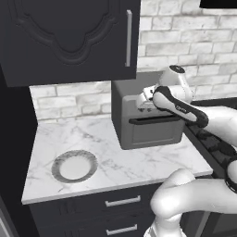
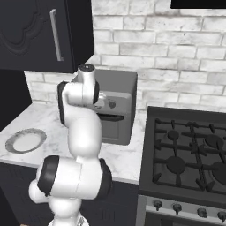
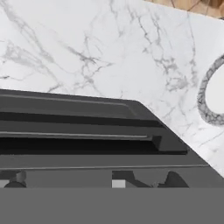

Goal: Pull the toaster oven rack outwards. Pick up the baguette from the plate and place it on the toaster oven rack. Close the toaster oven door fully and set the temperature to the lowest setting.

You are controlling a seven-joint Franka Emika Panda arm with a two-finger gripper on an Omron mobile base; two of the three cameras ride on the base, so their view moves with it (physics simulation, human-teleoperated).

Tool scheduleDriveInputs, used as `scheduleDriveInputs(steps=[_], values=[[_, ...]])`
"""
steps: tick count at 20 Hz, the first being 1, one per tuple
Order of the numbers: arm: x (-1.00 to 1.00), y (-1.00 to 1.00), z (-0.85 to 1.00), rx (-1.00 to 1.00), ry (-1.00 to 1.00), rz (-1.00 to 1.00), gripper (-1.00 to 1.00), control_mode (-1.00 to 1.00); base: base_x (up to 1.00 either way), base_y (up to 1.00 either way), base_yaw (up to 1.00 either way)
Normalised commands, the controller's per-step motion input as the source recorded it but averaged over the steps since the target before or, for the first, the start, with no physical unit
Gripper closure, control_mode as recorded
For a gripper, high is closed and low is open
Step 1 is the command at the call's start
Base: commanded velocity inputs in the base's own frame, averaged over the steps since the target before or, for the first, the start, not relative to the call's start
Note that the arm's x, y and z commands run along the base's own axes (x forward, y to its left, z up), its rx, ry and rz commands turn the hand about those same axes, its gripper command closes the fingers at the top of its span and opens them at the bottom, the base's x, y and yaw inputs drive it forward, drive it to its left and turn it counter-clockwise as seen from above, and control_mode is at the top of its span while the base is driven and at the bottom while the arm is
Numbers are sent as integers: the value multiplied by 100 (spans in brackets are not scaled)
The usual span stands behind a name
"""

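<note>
The oven (image 1: pixel 147 118) is being approached at the desk's (image 1: pixel 102 152) back right corner, door (image 1: pixel 155 132) shut. Its small, stiff, slippery knobs (image 2: pixel 112 105) are best pinched sideways. The hand's (image 1: pixel 147 98) opening cannot be told.

**Count of things on and around the counter**

One toaster oven (image 1: pixel 148 118) with one door (image 1: pixel 155 132) and one bar handle (image 1: pixel 155 119). One plate (image 1: pixel 74 165). One upper cabinet (image 1: pixel 69 39). Two drawer handles (image 1: pixel 122 201) below the counter. One stove (image 2: pixel 190 152).
</note>
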Motion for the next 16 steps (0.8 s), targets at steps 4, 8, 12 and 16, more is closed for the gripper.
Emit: scheduleDriveInputs(steps=[4,8,12,16], values=[[20,65,0,-100,-32,16,100,-100,0,0,0],[20,66,0,-100,-32,17,100,-100,0,0,0],[19,59,-6,-100,-33,17,100,-100,0,0,0],[6,29,-24,-100,-42,17,100,-100,0,0,0]])
